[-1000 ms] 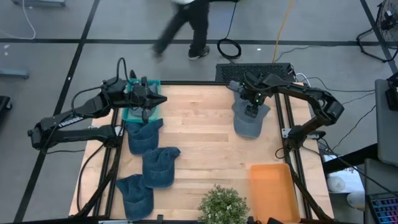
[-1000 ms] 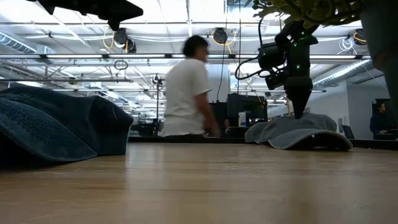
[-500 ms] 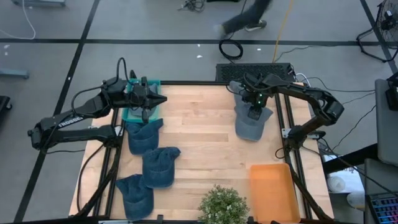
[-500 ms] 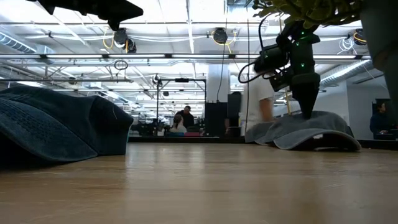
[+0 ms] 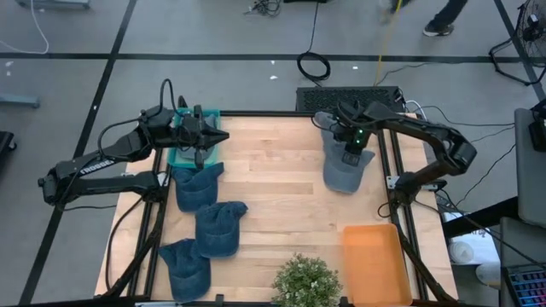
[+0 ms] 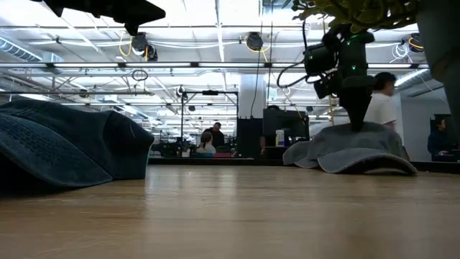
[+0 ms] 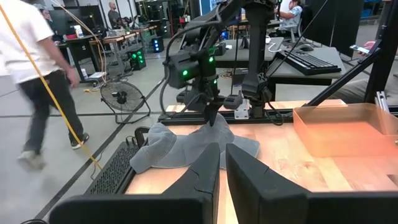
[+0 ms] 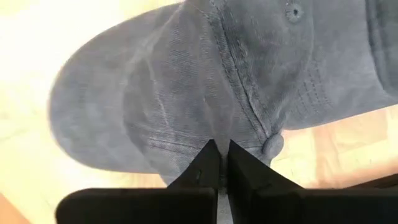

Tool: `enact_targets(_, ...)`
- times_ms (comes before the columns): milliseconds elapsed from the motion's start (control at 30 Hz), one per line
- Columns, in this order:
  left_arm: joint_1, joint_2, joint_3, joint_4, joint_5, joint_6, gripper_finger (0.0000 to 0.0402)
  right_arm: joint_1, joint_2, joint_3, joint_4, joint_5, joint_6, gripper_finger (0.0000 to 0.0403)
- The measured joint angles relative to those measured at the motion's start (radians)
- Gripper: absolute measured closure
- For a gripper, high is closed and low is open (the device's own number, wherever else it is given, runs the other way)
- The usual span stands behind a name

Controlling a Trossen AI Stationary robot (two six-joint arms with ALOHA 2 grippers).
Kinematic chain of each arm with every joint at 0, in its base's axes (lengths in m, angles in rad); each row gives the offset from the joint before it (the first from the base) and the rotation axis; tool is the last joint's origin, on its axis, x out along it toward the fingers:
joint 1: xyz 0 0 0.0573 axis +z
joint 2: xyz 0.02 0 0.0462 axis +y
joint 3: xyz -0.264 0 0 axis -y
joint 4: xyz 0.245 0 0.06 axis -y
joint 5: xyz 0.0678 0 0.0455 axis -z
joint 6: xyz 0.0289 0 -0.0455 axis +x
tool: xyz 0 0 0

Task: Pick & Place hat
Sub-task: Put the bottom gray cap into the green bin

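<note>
A grey-blue hat (image 5: 339, 175) lies at the far right of the wooden table, brim toward the near edge; its brim and lower edge rest on the wood (image 6: 359, 164). My right gripper (image 5: 351, 159) points down onto its crown and is shut on it. My left gripper (image 5: 223, 136) hangs level above the table's far left, next to the teal bin (image 5: 181, 159), shut with nothing between its fingers (image 7: 205, 171). Three more blue hats (image 5: 198, 186) (image 5: 219, 228) (image 5: 186, 269) lie along the left side. My right gripper pinches a raised fold of the crown's cloth (image 8: 214, 134) between its two fingers, close to the top button (image 8: 272, 144). The fingers come from above, pointing down. The crown is drawn up into a small peak (image 6: 356, 131), while the brim and rim stay on the table.
An orange tray (image 5: 374, 260) sits at the near right. A potted plant (image 5: 305, 286) stands at the near edge in the middle. The table's middle is bare wood (image 5: 281, 170). A person (image 6: 381, 101) walks through the room beyond the far edge.
My right gripper has shifted slightly toward the table's right edge and taken hold of the hat's crown. The crown, flat a second ago, now stands up in a peak under the fingers; the brim has stayed on the table. A person has walked past behind the table.
</note>
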Motion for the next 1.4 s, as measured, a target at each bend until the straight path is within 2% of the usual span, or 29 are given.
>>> enact_targets(367, 0.000, 0.000, 0.000, 0.000, 0.000, 0.000, 0.0364, 0.116, -0.284, 0.000, 0.048, 0.000, 0.170, 0.0402)
enact_targets(533, 0.000, 0.000, 0.000, 0.000, 0.000, 0.000, 0.0364, 0.183, -0.413, -0.027, 0.163, 0.000, 0.233, 0.0402)
enact_targets(733, 0.000, 0.000, 0.000, 0.000, 0.000, 0.000, 0.0364, 0.246, -0.526, -0.133, 0.313, 0.001, 0.271, 0.0402)
enact_targets(967, 0.000, 0.000, 0.000, 0.000, 0.000, 0.000, 0.0364, 0.321, -0.568, -0.220, 0.450, 0.004, 0.282, 0.0403)
enact_targets(1400, 0.000, 0.000, 0.000, 0.000, 0.000, 0.000, 0.0364, 0.444, -0.570, -0.229, 0.550, 0.003, 0.211, 0.0403)
